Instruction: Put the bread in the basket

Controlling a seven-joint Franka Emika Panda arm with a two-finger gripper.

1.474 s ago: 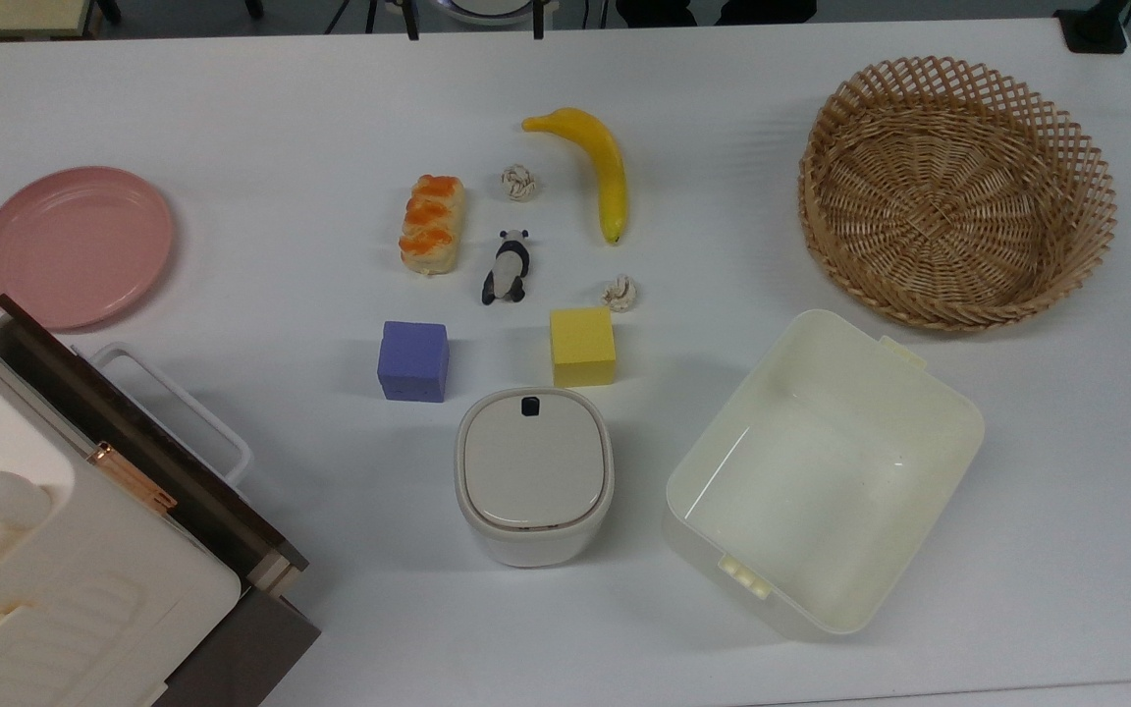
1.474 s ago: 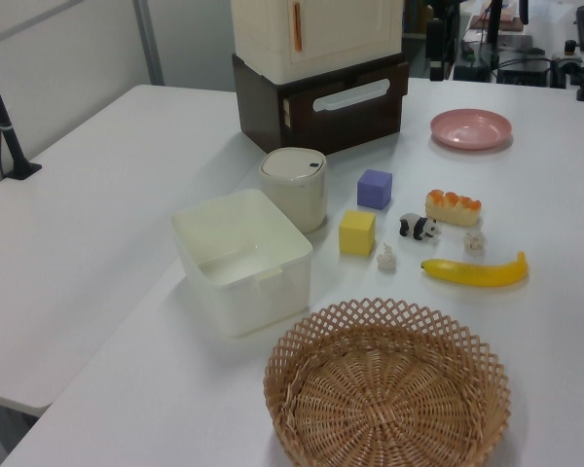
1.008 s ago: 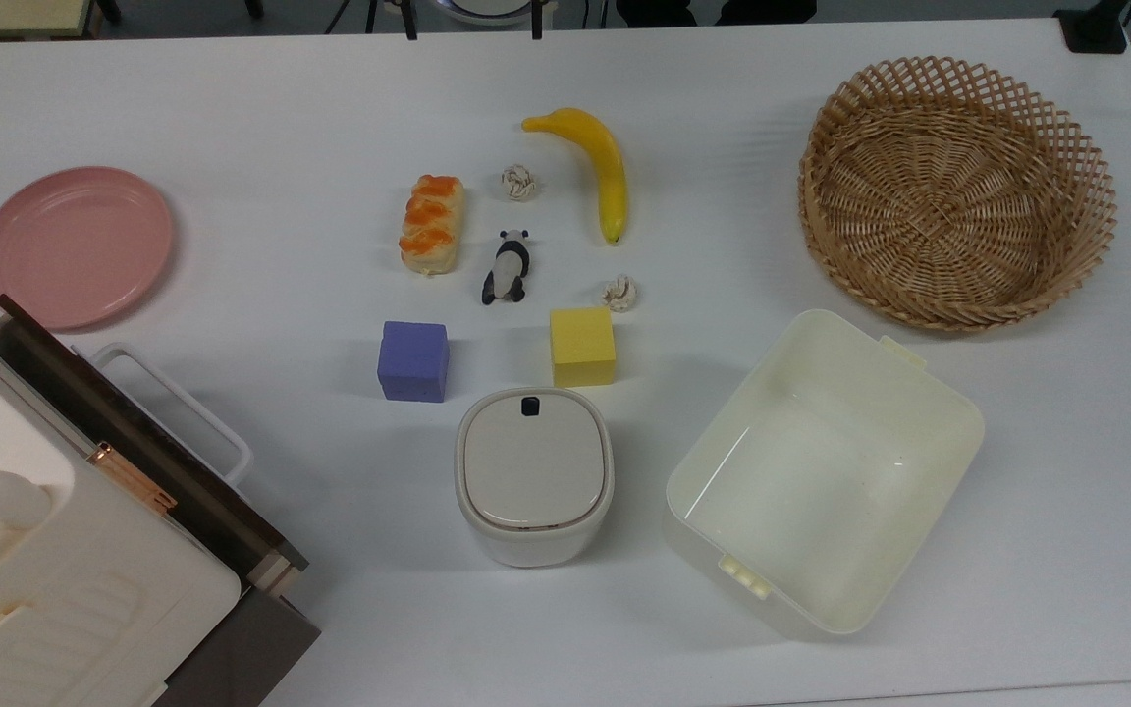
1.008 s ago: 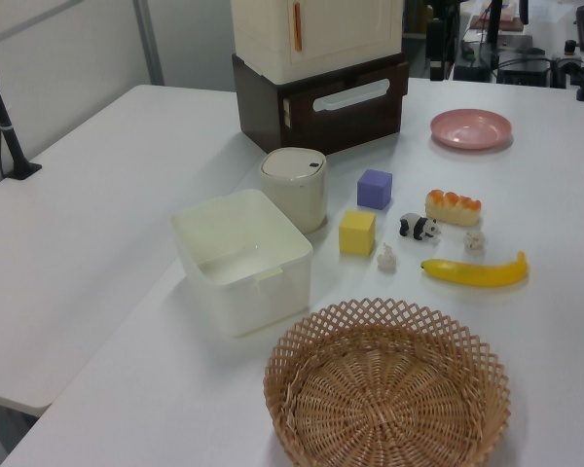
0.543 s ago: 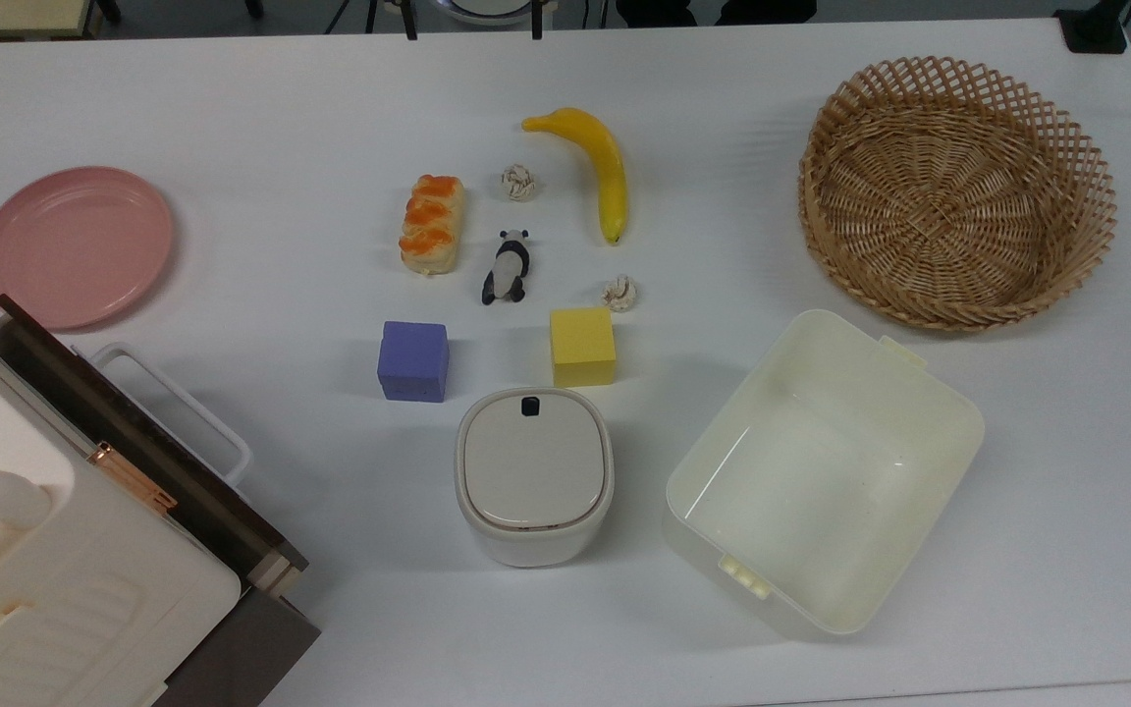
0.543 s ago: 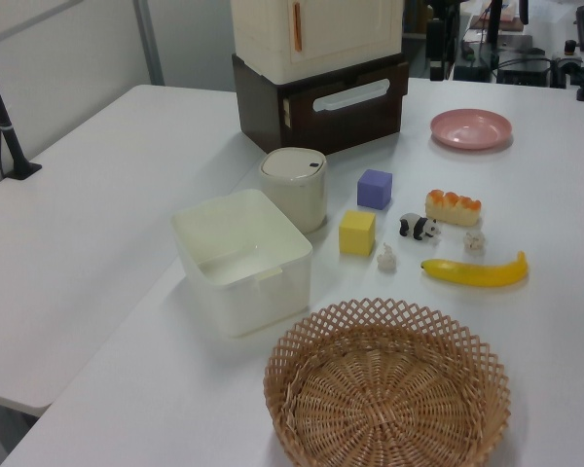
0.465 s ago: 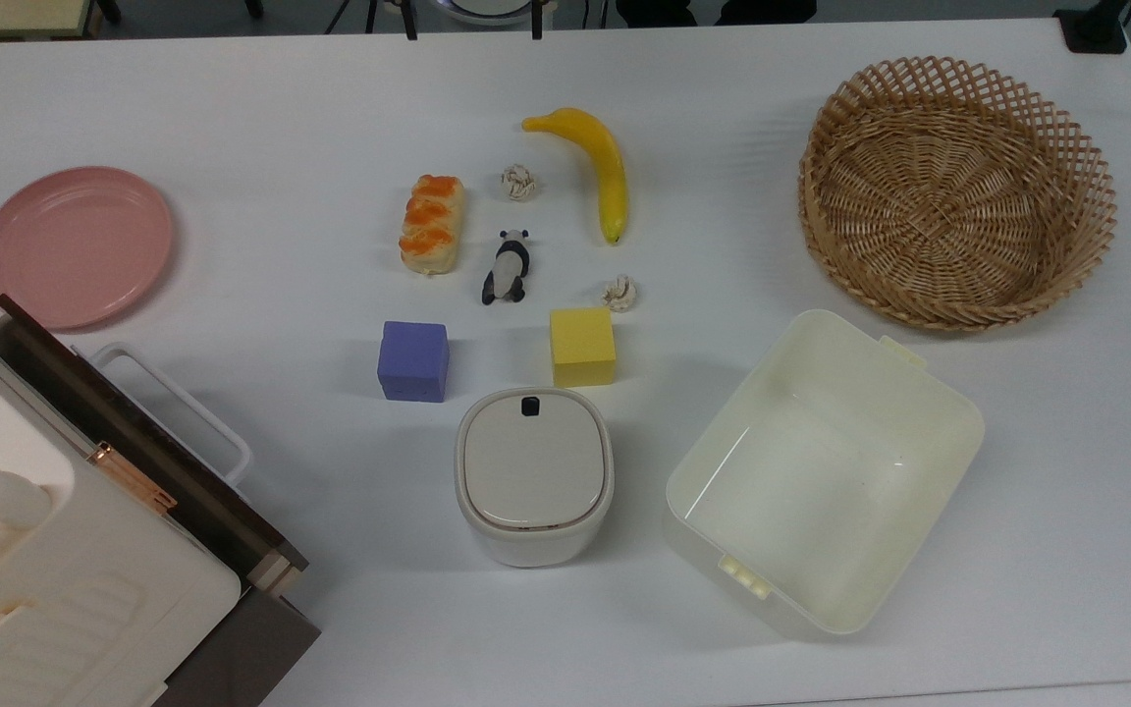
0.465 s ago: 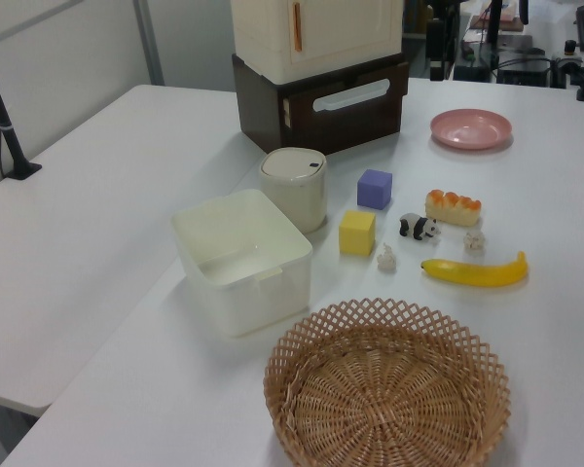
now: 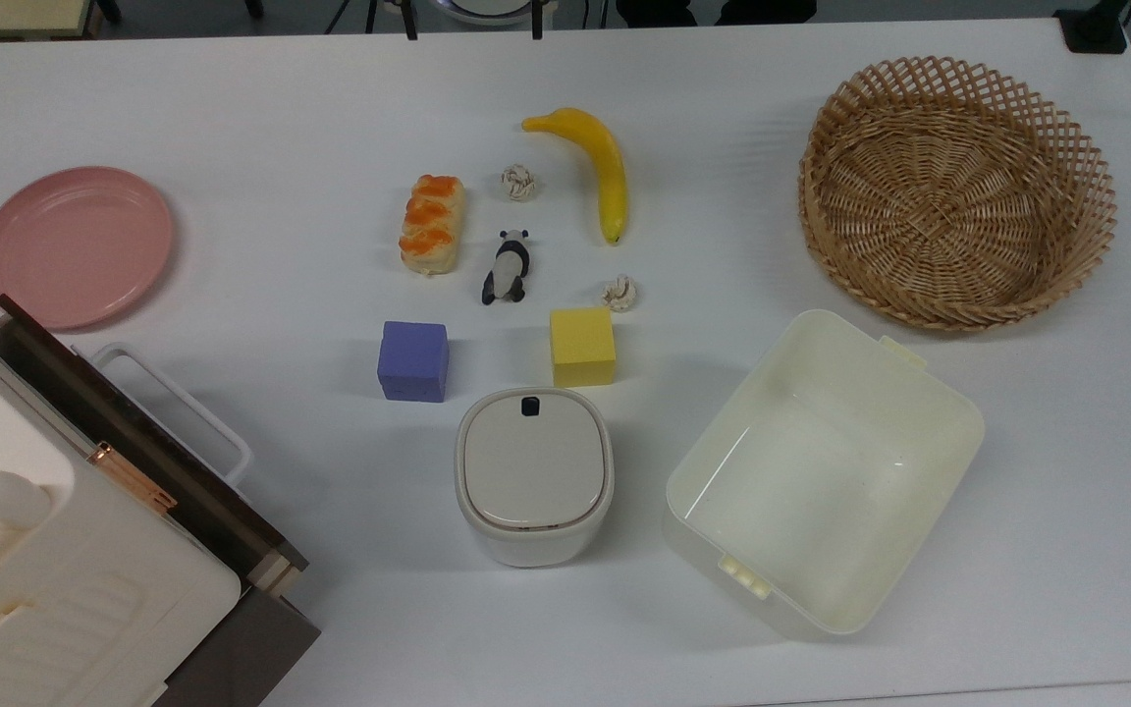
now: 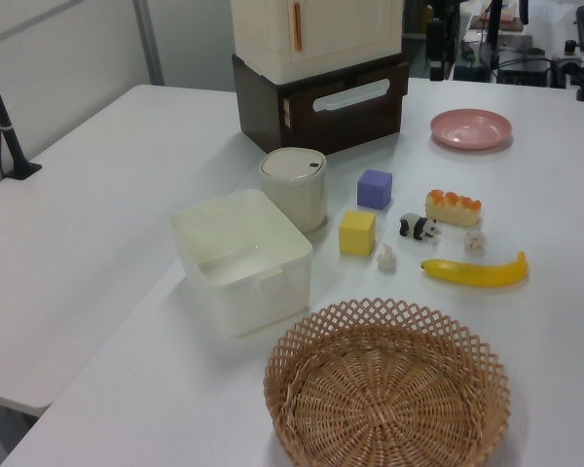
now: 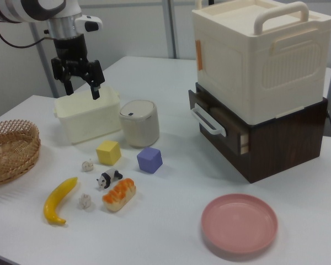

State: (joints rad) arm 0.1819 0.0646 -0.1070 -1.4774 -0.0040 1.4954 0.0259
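The bread [image 9: 432,225] [image 10: 454,207] [image 11: 119,194] is a small tan loaf with three orange-brown bumps, lying flat on the white table beside a toy panda [image 9: 507,267]. The round wicker basket [image 9: 958,191] [image 10: 387,388] [image 11: 9,149] stands empty at the top view's upper right. In the right view my gripper [image 11: 81,87] hangs high at the upper left, over the cream tub [image 11: 88,115], open with nothing between its fingers. It is well apart from the bread and the basket.
A yellow banana [image 9: 596,167], two small knotted balls [image 9: 519,182] [image 9: 619,292], a purple cube [image 9: 413,360], a yellow cube [image 9: 582,347], a lidded cream pot [image 9: 533,473], a pink plate [image 9: 75,244] and a cream box on a brown drawer unit [image 9: 84,520] share the table.
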